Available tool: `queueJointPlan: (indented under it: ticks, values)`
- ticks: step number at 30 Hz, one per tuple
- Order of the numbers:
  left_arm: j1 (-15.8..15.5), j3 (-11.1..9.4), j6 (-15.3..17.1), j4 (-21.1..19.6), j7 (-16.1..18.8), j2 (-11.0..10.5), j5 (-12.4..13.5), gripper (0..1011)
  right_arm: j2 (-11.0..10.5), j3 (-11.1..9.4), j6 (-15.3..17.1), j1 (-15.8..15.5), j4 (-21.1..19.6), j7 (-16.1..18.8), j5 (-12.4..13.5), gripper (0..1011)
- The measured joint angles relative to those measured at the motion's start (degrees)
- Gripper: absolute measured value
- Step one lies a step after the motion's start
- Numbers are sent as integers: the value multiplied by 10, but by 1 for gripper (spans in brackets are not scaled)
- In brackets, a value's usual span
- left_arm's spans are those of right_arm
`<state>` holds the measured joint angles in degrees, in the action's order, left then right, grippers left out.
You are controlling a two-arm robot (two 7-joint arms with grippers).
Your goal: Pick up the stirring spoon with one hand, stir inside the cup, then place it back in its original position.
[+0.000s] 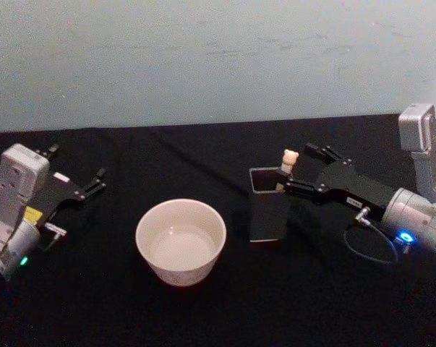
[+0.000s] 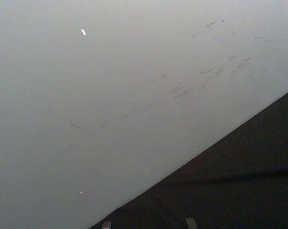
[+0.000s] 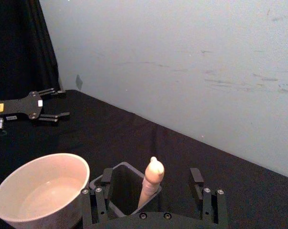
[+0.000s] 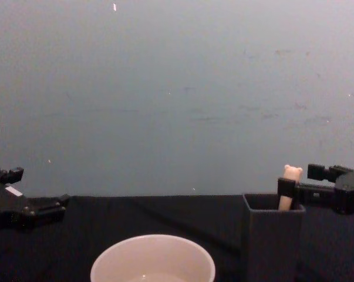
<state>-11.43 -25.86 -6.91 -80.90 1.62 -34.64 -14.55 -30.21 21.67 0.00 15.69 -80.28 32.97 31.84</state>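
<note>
The stirring spoon stands upright in the dark grey square holder, its beige bear-head handle sticking out above the rim. My right gripper is open, with one finger on each side of the handle and neither finger touching it; the chest view shows it at the holder's top. The cream-white cup sits left of the holder, holding some clear liquid. My left gripper rests open at the far left.
A black cloth covers the table, and a pale wall rises behind its far edge. The cup and holder stand about a hand's width apart. In the left wrist view there is the wall and a strip of the cloth.
</note>
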Motion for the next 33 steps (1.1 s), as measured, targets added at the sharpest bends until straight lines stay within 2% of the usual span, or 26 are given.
queueJointPlan:
  ticks: [15, 33]
  values:
    - [0, 0, 0, 0, 0, 0, 0, 1001, 13, 12, 14, 26, 28, 9, 11, 1002]
    - [0, 0, 0, 0, 0, 0, 0, 1001, 15, 17, 23, 33, 35, 8, 19, 1002]
